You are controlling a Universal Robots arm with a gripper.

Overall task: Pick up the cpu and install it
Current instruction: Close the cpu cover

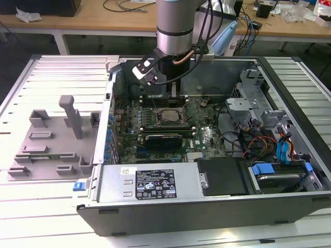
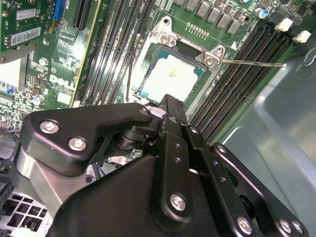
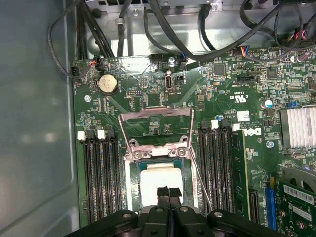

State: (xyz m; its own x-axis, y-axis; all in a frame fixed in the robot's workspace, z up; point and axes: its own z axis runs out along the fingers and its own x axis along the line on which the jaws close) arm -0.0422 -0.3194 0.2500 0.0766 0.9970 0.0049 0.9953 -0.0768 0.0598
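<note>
- White slatted table [image 1: 41, 217] carries an open computer case [image 1: 207, 217]. Wooden benches [image 1: 93, 23] run across the top of the exterior view.
- Grey tray [image 1: 51, 150] sits on the table at the exterior view's left, outside the case and well apart from the arm.
- Lower frame: power supply [image 1: 150, 183] and drive bay [image 1: 274, 178] line the case's near wall.
- Mid frame: motherboard [image 1: 207, 137], with an expansion card [image 1: 163, 138] just beside the socket's near edge.
- cpu [image 1: 168, 118] lies flat in the socket frame [image 1: 150, 118], about frame centre. Its pale top shows in both wrist views.
- Hinged plate [image 3: 157, 129] stands open off the socket; lever [image 2: 252, 63] is swung out sideways.
- Memory slots [image 3: 98, 182] run just beside the socket on both sides, so side room is tight.
- gripper [image 3: 168, 190]: fingers clenched together, nothing between them, tips right over the cpu. Can't tell if they touch it.
- Arm [image 1: 176, 26] drops in at top centre, near the case's far wall [image 1: 217, 59].
</note>
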